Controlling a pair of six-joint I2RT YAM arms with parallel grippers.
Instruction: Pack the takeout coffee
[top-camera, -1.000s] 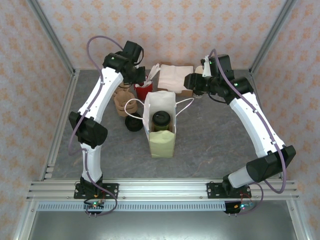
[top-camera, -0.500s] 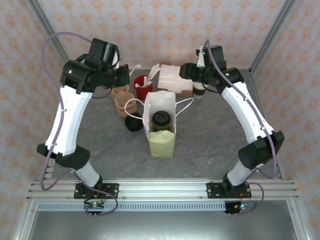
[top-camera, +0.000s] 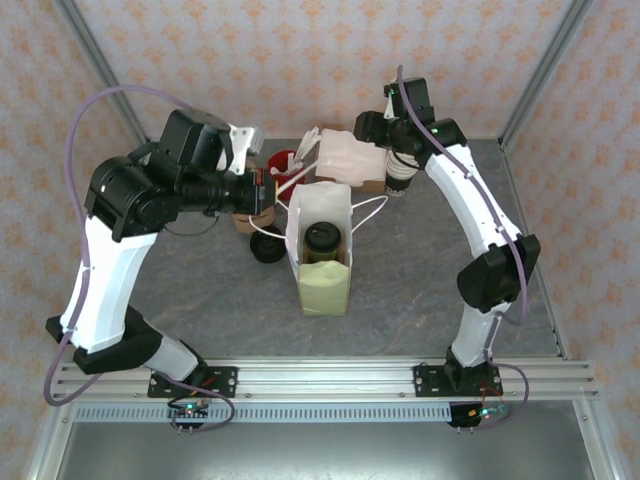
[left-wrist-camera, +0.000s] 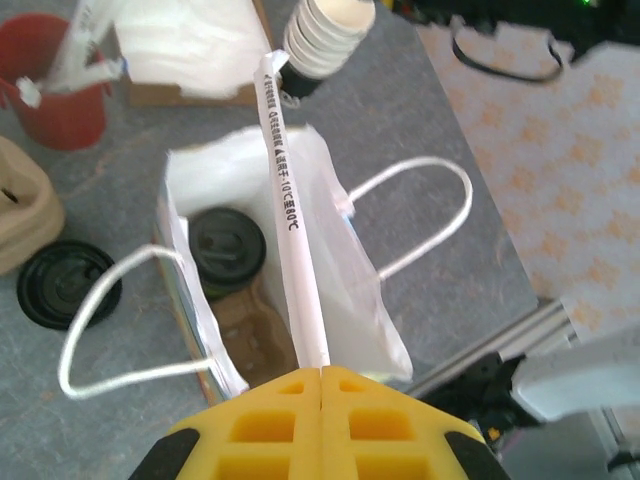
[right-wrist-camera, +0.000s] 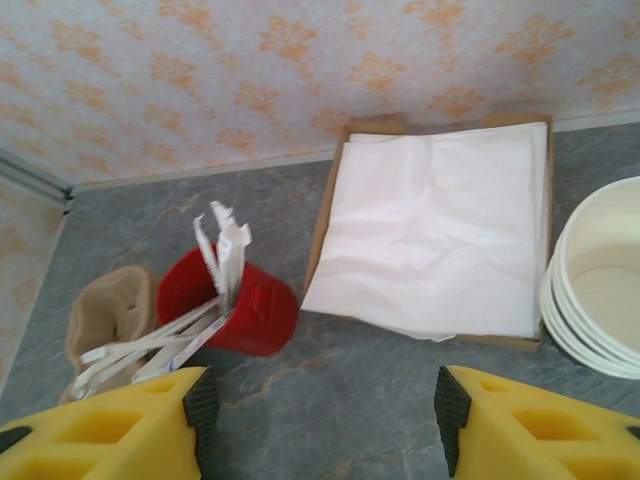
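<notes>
While the takeout coffee (top-camera: 322, 240) stands inside the white paper bag (top-camera: 325, 290) at the middle of the table (top-camera: 420, 290), its long axis runs vertical, with the black lid pointing straight up at the open bag mouth. From the top camera the cup sits toward the six o'clock side of the opening. The left wrist camera shows it (left-wrist-camera: 228, 245) low against the bag's nine o'clock wall, with the bag's two cord handles splayed outward.

The left arm's fingers (left-wrist-camera: 260, 420) are pressed together, pinching one end of a paper-wrapped straw (left-wrist-camera: 290, 210). The straw reaches away from them toward twelve o'clock, across and above the bag mouth.

The right arm's fingers (right-wrist-camera: 110, 435) are spread with nothing between them, hanging above the table's far side. Below them a red cup (right-wrist-camera: 240, 300) holds more wrapped straws. A box of white napkins (right-wrist-camera: 440, 230) lies at its three o'clock, and a stack of cream cups (right-wrist-camera: 600, 290) stands beyond that.

A loose black lid (top-camera: 267, 248) lies flat at the bag's nine o'clock.
</notes>
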